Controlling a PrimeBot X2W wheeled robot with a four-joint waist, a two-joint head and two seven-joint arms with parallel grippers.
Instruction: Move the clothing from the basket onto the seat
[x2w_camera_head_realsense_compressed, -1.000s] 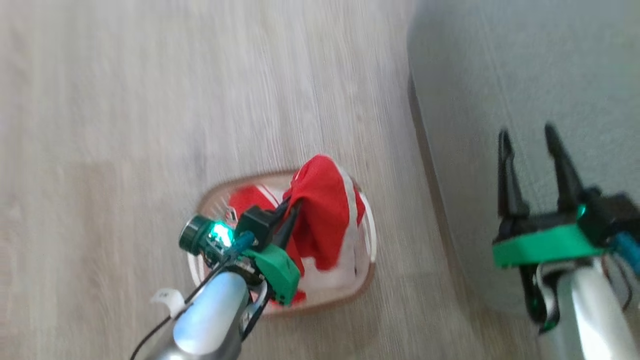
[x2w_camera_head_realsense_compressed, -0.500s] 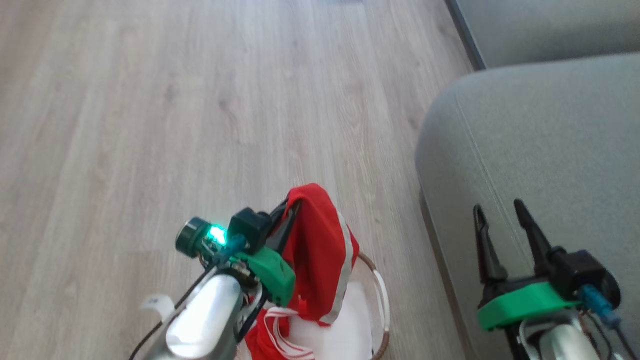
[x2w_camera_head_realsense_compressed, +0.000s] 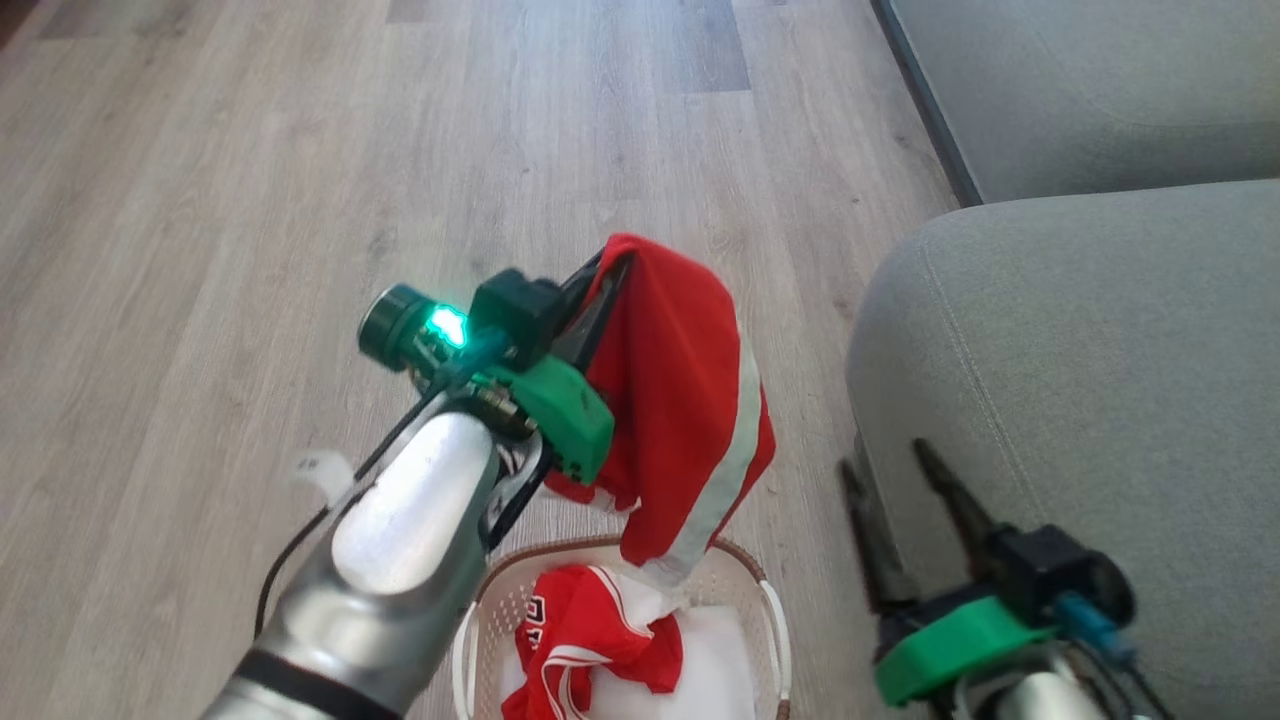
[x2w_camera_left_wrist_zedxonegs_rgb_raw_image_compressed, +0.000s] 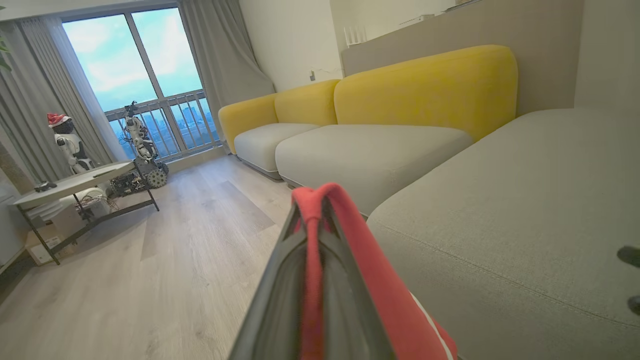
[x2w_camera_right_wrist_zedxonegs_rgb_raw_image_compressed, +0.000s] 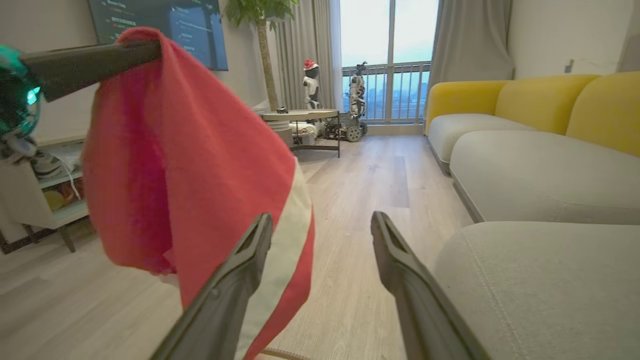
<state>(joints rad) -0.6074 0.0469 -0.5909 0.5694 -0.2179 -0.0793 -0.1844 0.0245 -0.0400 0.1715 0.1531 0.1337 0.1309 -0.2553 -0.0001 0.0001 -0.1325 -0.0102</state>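
1. Cream perforated plastic basket (x2w_camera_head_realsense_compressed: 497, 600), nearest: holds a crumpled red white-trimmed garment (x2w_camera_head_realsense_compressed: 590, 625).
2. Hazard: the thin red matte white-striped garment (x2w_camera_head_realsense_compressed: 680, 380), hanging above the basket, may slip from its narrow pinch and drop short.
3. Left tool (x2w_camera_head_realsense_compressed: 608, 258): clamped shut on that garment's top fold.
4. Right tool (x2w_camera_head_realsense_compressed: 882, 458): fully spread, empty.
5. Grey-green upholstered seat cushion (x2w_camera_head_realsense_compressed: 1080, 350): bare, just beyond.

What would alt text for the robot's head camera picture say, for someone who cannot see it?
The robot's left gripper is shut on a red garment with a white stripe, which hangs over a cream basket on the wood floor; another red garment lies in the basket. The right gripper, open and empty, is at lower right beside a grey seat cushion.
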